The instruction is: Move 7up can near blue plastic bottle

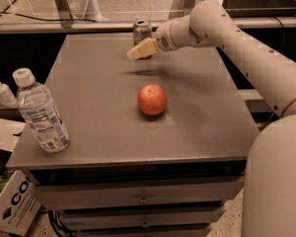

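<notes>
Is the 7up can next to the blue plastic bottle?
No: the 7up can stands at the far edge of the table, behind the gripper, while the blue plastic bottle is at the near left corner.

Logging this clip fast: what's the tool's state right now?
Tool: in front of the can at the far edge of the table; not holding the can, but open or closed cannot be told.
</notes>
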Controlling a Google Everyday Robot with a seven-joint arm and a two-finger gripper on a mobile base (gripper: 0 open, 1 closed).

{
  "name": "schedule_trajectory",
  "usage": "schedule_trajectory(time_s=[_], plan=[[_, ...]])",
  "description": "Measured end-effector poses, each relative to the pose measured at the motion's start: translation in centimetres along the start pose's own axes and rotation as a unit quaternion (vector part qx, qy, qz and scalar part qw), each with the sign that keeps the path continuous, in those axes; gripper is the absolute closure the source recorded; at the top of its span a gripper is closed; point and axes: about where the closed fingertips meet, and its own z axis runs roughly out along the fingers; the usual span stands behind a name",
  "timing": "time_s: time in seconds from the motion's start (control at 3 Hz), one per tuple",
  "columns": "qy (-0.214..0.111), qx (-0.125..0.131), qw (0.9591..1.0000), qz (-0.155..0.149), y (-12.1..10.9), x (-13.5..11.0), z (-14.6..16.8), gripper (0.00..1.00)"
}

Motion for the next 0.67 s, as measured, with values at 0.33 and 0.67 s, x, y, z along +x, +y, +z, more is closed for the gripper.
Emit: schedule_trajectory(time_s=[0.33, 0.67], plan=[[-0.010, 0.005, 0.9999, 0.005, -0.31, -0.85, 2.19, 0.18], [-0.014, 0.006, 0.9996, 0.022, -0.10, -0.64, 2.91, 0.41]])
